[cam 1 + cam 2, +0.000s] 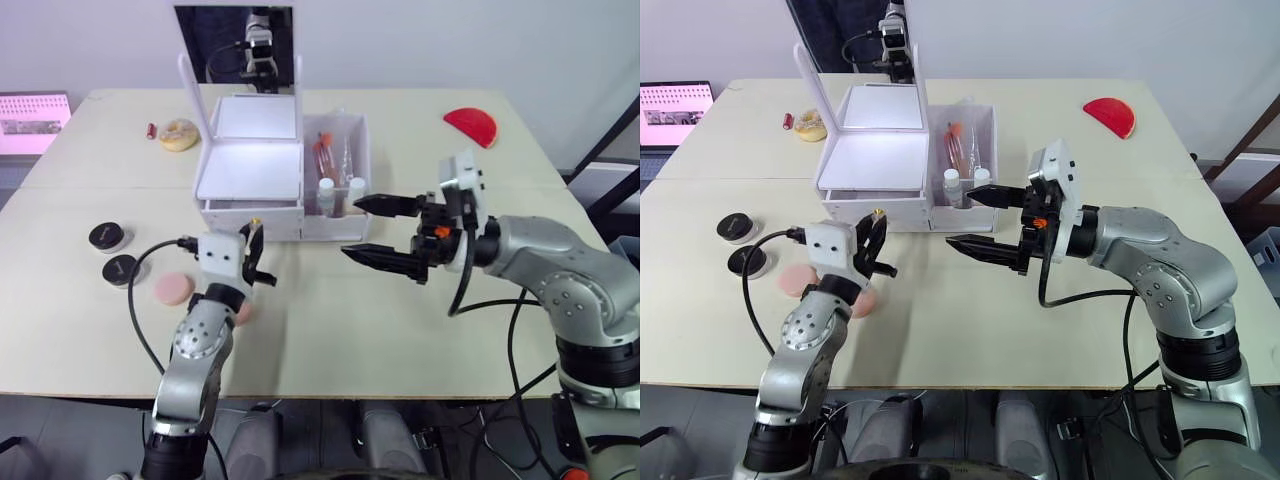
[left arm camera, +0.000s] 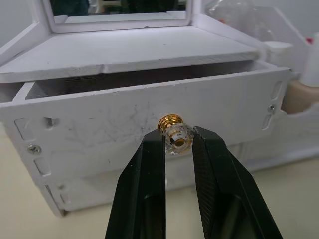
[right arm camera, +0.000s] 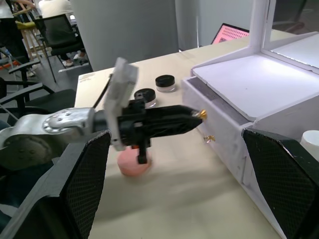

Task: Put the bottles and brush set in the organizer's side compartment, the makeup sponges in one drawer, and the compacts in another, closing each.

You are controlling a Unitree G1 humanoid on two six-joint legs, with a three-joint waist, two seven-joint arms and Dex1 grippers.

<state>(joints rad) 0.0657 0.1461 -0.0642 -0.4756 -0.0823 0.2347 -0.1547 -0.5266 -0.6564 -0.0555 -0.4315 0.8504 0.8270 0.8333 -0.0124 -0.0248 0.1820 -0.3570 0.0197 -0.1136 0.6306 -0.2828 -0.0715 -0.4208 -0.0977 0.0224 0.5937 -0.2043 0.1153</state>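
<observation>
No legible brand, label or writing is presented on any item; the pale marks on the black lids of the two compacts (image 1: 109, 237) cannot be read.

The left gripper (image 2: 174, 141) is positioned at the front of the organizer (image 1: 250, 170), with its two black fingers (image 2: 144, 184) closed around the gold knob (image 2: 172, 130) of the upper drawer (image 2: 149, 134). The upper drawer is seen drawn slightly out from the organizer body. The left forearm is raised from the near table edge toward the drawer front.

The right gripper (image 1: 385, 232) is held above the table (image 1: 400, 330), just in front of the side compartment (image 1: 340, 165), with its fingers spread wide apart and nothing between them. The right arm is bent at the elbow and extended inward from the robot's right.

The two white-capped bottles (image 1: 340, 192) are stood at the near end of the side compartment, and the brush set (image 1: 325, 152) is leaned behind them. The makeup sponges (image 1: 172, 289) are located on the table beside and beneath the left arm. The compacts are placed well to the robot's left of the organizer. A red half-round case (image 1: 472, 125) is located at the far right of the table.
</observation>
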